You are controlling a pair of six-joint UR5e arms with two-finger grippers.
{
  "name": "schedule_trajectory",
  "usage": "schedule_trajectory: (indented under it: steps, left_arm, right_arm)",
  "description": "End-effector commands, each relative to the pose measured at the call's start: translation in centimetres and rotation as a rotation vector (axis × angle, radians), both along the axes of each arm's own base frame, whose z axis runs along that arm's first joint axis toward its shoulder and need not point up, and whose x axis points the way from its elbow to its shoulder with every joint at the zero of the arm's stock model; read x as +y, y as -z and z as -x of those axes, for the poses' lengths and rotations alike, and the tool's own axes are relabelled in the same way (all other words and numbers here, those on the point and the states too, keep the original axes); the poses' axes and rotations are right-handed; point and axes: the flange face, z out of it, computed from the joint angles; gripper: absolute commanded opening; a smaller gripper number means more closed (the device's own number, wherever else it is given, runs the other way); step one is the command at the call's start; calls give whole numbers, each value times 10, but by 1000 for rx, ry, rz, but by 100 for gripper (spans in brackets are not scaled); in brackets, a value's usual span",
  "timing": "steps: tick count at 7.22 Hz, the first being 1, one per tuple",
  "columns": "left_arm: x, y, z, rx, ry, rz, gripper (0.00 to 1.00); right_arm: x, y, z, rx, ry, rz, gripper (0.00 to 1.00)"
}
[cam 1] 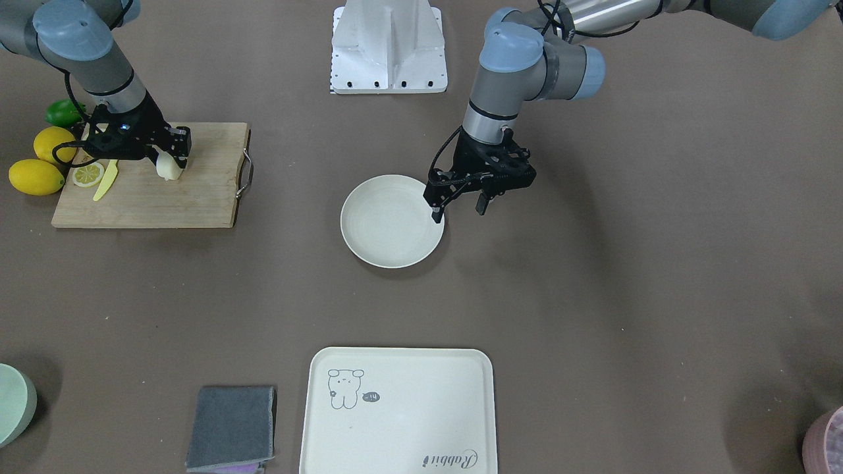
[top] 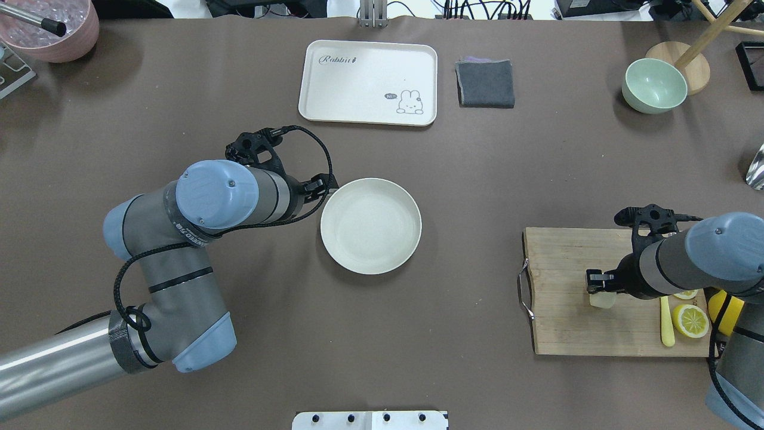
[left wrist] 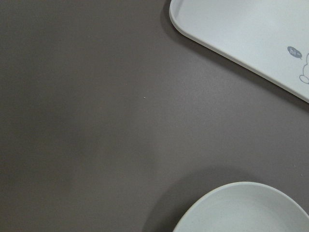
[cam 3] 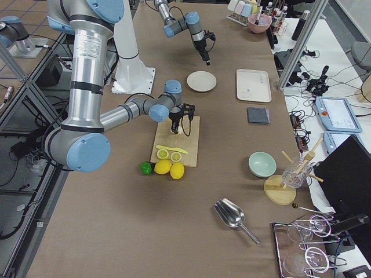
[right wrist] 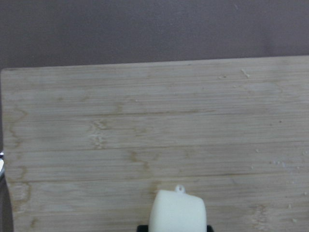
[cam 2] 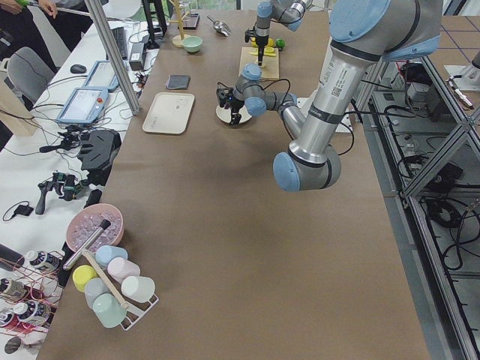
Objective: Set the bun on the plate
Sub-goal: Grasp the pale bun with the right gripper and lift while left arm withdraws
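The bun (cam 1: 168, 168), a pale cream lump, is at the wooden cutting board (cam 1: 164, 197) with my right gripper (cam 1: 174, 155) closing on it. The right wrist view shows the bun (right wrist: 177, 211) low in the frame between the dark finger ends, over the board. I cannot tell whether it touches the wood. The plate (cam 1: 379, 227) sits mid-table with nothing on it. My left gripper (cam 1: 460, 208) hangs open at the plate's edge, one finger over the rim, nothing between its fingers. From overhead, the bun (top: 601, 300) and plate (top: 370, 230) lie far apart.
On and beside the board are two lemon halves (cam 1: 87, 175), a yellow knife (cam 1: 105, 182), two whole lemons (cam 1: 36, 176) and a lime (cam 1: 62, 112). A rabbit tray (cam 1: 408, 421), grey cloth (cam 1: 232, 426), green bowl (top: 653, 85) and pink bowl (top: 57, 36) line the far side.
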Motion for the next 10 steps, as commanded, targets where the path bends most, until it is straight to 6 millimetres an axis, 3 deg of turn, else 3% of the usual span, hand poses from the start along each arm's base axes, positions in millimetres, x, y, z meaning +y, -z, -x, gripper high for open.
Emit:
schedule_trajectory:
  steps: [1, 2, 4, 5, 6, 8, 9, 10]
  left_arm:
    - [-22, 8, 31, -15, -17, -75, 98]
    - [-47, -6, 63, -23, -24, -61, 98]
    - [-98, -35, 139, -120, -44, -159, 98]
    - [-120, -54, 186, -132, -38, -150, 98]
    - [-132, -70, 225, -156, -60, -201, 98]
    - [-162, -130, 306, -326, -113, -284, 98]
    - [-172, -152, 317, -344, -104, -250, 98]
    - [-182, -167, 334, -359, -77, -217, 98]
  right_arm:
    - [-17, 24, 2, -48, -19, -16, 0]
    - [-34, 43, -6, -94, -36, -11, 0]
    - [-52, 96, 28, -149, -22, -41, 0]
    - [-65, 141, 50, -140, -18, -37, 0]
    - [-73, 190, 74, -157, -9, -51, 0]
    - [-91, 261, 146, -134, -14, -94, 0]
    - [-102, 292, 185, -126, -11, -107, 0]
    - [-116, 310, 220, -101, -15, -120, 0]
